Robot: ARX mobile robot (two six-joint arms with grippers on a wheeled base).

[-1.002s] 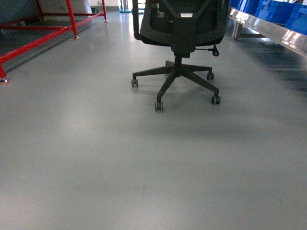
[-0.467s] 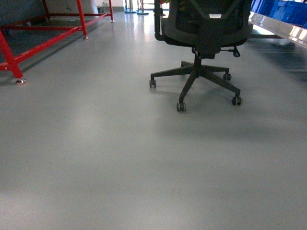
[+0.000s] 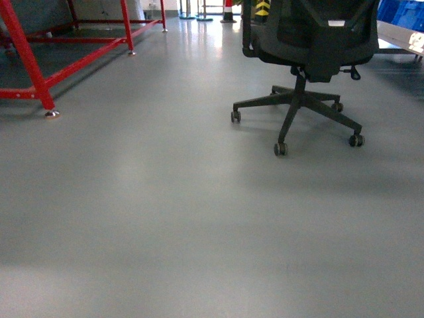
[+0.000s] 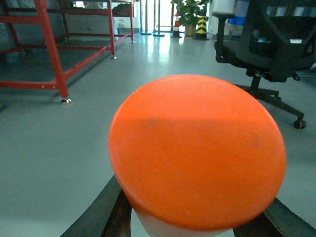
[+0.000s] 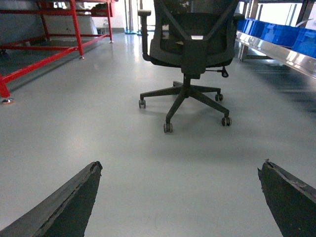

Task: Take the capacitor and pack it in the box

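The capacitor (image 4: 197,148), a fat white cylinder with a broad orange top, fills the left wrist view. My left gripper (image 4: 192,219) is shut on it, one dark finger (image 4: 106,212) on each side of its white body. In the right wrist view my right gripper (image 5: 180,170) is open above bare grey floor, its fingers (image 5: 79,197) wide apart with nothing between them. The box is out of view. Neither gripper shows in the head view.
A black office chair (image 3: 305,40) on castors stands ahead to the right. A red metal frame (image 3: 40,73) with feet on the floor runs along the left. Blue bins (image 5: 281,32) sit on a metal rack at far right. Grey floor (image 3: 165,218) lies in front.
In the head view the chair has slid to the right and the red frame has come further into view at the left. The blue bins have nearly left the frame.
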